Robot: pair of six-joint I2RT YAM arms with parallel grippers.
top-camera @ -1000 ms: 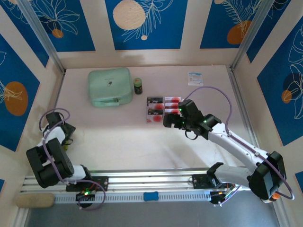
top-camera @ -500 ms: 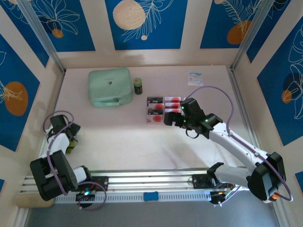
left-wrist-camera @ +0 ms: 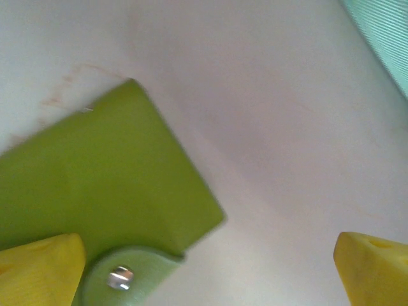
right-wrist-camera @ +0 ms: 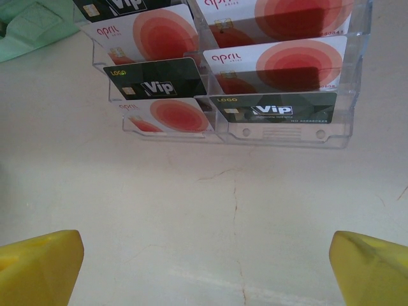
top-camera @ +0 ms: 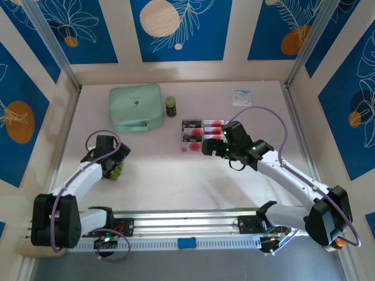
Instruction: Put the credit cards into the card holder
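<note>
Pale tabletop within blue-and-cream patterned walls. Left gripper: jaws wide apart, nothing held, poised over card holder, olive-green, flat on the table's left side, snap tab showing. Right gripper: jaws wide apart, nothing held, just near of clear tray at centre. Credit cards standing in tray slots. Far left: mint-green zip case, small dark bottle beside it.
</note>
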